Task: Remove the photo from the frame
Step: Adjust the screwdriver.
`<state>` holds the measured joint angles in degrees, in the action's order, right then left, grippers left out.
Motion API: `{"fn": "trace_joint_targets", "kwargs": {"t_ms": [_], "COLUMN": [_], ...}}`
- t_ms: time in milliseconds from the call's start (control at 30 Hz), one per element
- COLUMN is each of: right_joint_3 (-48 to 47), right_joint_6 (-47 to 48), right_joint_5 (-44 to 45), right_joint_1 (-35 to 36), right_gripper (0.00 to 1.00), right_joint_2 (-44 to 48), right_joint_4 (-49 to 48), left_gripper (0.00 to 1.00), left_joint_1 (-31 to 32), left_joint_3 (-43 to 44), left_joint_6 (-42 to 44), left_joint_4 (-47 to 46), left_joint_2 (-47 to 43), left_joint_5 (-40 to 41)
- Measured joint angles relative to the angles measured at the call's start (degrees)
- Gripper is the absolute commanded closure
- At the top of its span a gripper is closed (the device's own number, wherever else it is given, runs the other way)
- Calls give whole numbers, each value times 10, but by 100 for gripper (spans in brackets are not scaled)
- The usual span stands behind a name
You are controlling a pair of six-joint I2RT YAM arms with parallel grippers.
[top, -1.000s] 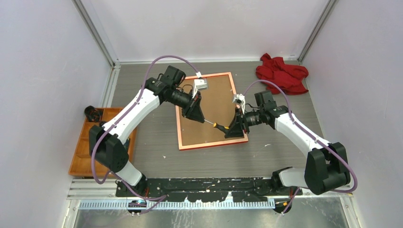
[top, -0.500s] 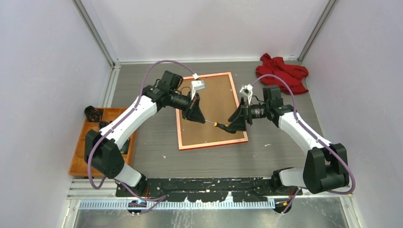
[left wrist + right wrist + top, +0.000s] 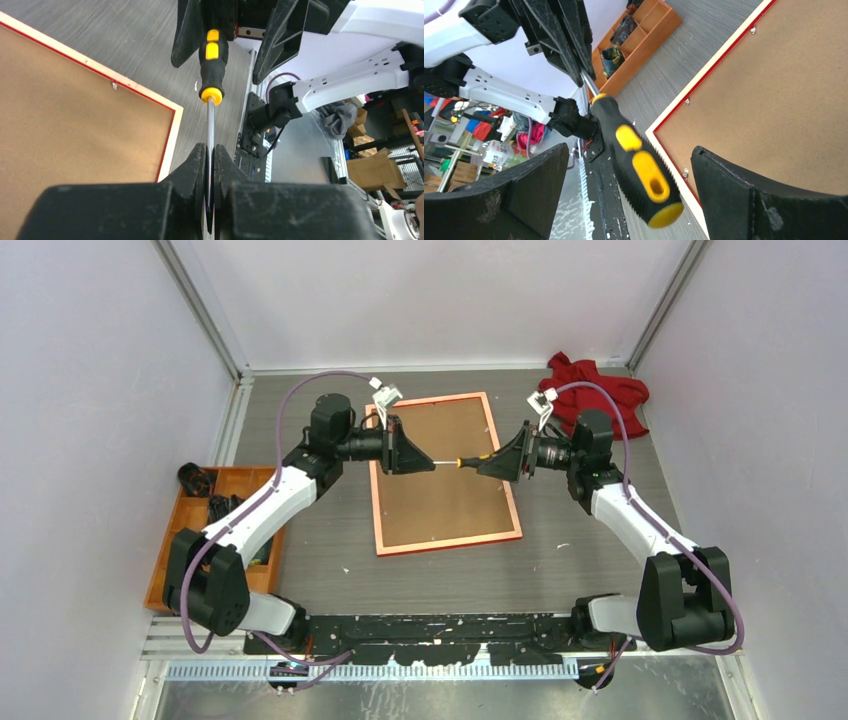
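Note:
The frame [image 3: 447, 543] lies face down on the table, its brown backing board [image 3: 445, 495] up; the photo is hidden beneath it. A screwdriver [image 3: 455, 462] with a black and yellow handle hangs level above the board. My left gripper [image 3: 412, 458] is shut on its metal shaft, as the left wrist view shows, the gripper [image 3: 210, 150] pinching the shaft below the handle [image 3: 212, 50]. My right gripper [image 3: 492, 465] is open. In the right wrist view its fingers [image 3: 724, 190] stand wide on either side of the handle [image 3: 639, 165], apart from it.
A red cloth [image 3: 592, 393] is bunched at the back right corner. An orange compartment tray [image 3: 190, 550] with dark items sits at the left edge. Small metal tabs [image 3: 685, 172] line the frame's back rim. Walls close in on three sides.
The right gripper opened and let go of the screwdriver handle. Both grippers rose and moved toward the back, and the screwdriver swung from tilted down to level.

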<state>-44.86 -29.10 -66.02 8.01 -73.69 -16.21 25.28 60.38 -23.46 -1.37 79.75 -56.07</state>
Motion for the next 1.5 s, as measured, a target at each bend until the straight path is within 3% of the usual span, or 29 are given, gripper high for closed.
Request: {"fn": "trace_joint_targets", "kwargs": {"t_ms": [167,333,500,833,1300,1400,1500], "right_joint_3": [27,54,62,65,66,66,67], "right_joint_6": [-93,-189,-249,-274,-273,-267,-258], "right_joint_5": [3,19,37,56,67,73,78], "right_joint_1": [0,0,0,10,26,28,28], "right_gripper": [4,5,7,15,38,47,67], "right_joint_2": [6,21,22,19,13,13,13], "right_joint_4": [-104,-229,-305,-335,-330,-325,-315], "left_gripper": [100,100,100,100,100,100,100], "left_joint_1": [-12,-14,-14,8,14,14,14], "left_joint_3": [-31,-50,-53,-56,-65,-65,-65], "left_joint_6": [-104,-156,-184,-185,-174,-165,-161], "left_joint_4": [-145,-216,-245,-258,-258,-257,-256], "left_joint_2": [0,1,3,4,8,8,8], "left_joint_5": [1,5,4,4,10,7,3]}}
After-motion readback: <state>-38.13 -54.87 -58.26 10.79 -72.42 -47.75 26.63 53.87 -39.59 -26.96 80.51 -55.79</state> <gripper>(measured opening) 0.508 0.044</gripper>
